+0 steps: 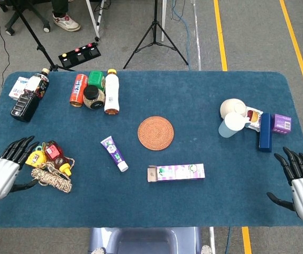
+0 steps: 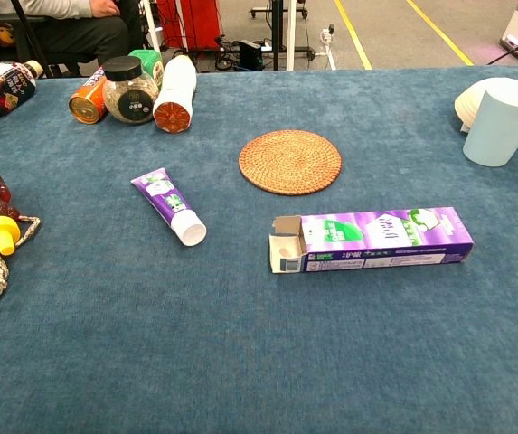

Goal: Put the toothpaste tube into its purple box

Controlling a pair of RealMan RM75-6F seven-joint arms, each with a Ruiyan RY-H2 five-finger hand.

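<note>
The purple toothpaste tube [image 1: 114, 153] [image 2: 169, 206] lies flat left of centre, its white cap toward me. The long purple box [image 1: 175, 172] [image 2: 372, 240] lies on its side to the tube's right, its left end flap open. My left hand [image 1: 2, 173] is open over the table's left edge, fingers spread, just left of a pile of small bottles and far from the tube. My right hand [image 1: 301, 185] is open at the front right edge, fingers spread, well right of the box. Neither hand shows in the chest view.
A round woven coaster [image 1: 155, 133] lies behind the box. Bottles and jars [image 1: 95, 91] stand at the back left, with a dark bottle [image 1: 30, 97] further left. Small bottles on a rope coil [image 1: 51, 165] lie front left. A cup [image 1: 230, 126], bowl and boxes sit at the right.
</note>
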